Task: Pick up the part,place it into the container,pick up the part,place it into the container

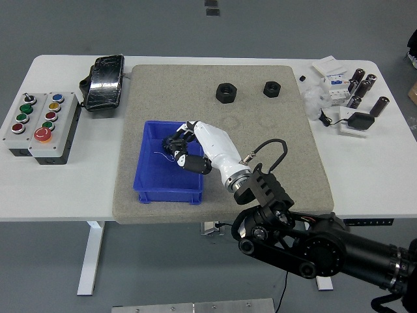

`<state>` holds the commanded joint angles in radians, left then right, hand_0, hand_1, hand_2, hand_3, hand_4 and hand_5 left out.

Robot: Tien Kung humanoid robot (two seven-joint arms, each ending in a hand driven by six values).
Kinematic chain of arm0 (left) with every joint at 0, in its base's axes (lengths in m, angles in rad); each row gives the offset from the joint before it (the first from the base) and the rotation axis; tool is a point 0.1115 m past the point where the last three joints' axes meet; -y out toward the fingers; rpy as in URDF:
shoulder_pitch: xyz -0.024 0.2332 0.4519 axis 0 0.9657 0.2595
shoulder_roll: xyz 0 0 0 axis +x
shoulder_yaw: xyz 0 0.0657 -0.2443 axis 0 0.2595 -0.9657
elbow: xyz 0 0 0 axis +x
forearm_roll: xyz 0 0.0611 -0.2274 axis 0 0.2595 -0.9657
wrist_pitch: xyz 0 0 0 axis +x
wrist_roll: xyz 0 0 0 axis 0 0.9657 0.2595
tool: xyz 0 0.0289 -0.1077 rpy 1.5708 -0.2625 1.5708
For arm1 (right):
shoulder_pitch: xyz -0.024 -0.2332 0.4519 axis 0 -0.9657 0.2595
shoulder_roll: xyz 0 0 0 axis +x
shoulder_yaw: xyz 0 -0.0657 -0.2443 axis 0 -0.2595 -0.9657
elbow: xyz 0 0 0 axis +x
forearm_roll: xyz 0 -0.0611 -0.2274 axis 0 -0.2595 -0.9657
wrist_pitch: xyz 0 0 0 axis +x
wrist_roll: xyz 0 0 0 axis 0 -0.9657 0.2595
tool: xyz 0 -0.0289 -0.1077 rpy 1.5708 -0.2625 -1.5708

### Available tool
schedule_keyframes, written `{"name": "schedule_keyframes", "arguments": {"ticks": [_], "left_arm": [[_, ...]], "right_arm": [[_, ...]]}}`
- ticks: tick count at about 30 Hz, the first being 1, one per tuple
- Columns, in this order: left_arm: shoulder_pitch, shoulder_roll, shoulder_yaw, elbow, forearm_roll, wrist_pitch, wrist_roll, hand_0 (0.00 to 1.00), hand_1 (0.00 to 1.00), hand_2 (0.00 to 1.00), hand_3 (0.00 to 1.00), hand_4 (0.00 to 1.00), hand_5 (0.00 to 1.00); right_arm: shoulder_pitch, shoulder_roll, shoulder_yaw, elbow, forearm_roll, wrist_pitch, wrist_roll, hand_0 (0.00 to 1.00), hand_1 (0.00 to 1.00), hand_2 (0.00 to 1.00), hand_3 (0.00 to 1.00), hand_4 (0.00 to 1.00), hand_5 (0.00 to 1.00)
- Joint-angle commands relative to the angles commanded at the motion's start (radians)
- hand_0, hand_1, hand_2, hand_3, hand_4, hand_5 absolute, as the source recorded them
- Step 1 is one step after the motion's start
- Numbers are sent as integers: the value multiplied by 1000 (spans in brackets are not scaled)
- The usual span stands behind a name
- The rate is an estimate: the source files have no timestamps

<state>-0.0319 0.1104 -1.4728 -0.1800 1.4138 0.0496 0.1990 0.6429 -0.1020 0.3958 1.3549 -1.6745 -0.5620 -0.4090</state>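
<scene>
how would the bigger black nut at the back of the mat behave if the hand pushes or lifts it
The larger nut looks solid and rigid, probably heavy for its size. Lying flat on the felt mat, it would likely drag rather than roll. Its flat hexagonal sides should give fingers decent purchase.

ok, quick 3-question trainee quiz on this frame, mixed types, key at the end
1. True or false: the right hand is above the blue bin.
2. How many black nuts lie on the beige mat?
3. What sits at the table's far left? A) capacitors B) push-button box C) a second bin

Key: 1 true; 2 two, the large one and a smaller nut; 3 B.
</scene>
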Motion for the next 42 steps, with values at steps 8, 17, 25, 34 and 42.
{"name": "schedule_keyframes", "arguments": {"ticks": [8, 17, 25, 34, 42], "left_arm": [[0, -1, 0, 0, 2, -1, 0, 631, 547, 528, 599, 639, 323], [0, -2, 2, 0, -1, -1, -1, 631, 547, 527, 599, 639, 325], [5, -3, 1, 0, -2, 0, -3, 631, 547, 527, 599, 639, 326], [12, -6, -7, 0, 1, 1, -3, 631, 548, 528, 599, 637, 324], [17, -9, -28, 0, 11, 3, 5, 631, 548, 527, 599, 638, 325]], "right_arm": [[-6, 8, -7, -22, 37, 39, -9, 745, 782, 794, 720, 714, 318], [-46, -15, 101, 22, -63, -39, -7, 724, 763, 769, 702, 648, 267], [-160, -76, 320, 81, 0, -83, 121, 698, 738, 753, 694, 668, 305], [-343, -117, 599, 37, 301, -83, 424, 675, 717, 735, 696, 737, 344], [-486, -113, 804, 5, 607, -33, 705, 671, 712, 732, 697, 775, 392]]}}
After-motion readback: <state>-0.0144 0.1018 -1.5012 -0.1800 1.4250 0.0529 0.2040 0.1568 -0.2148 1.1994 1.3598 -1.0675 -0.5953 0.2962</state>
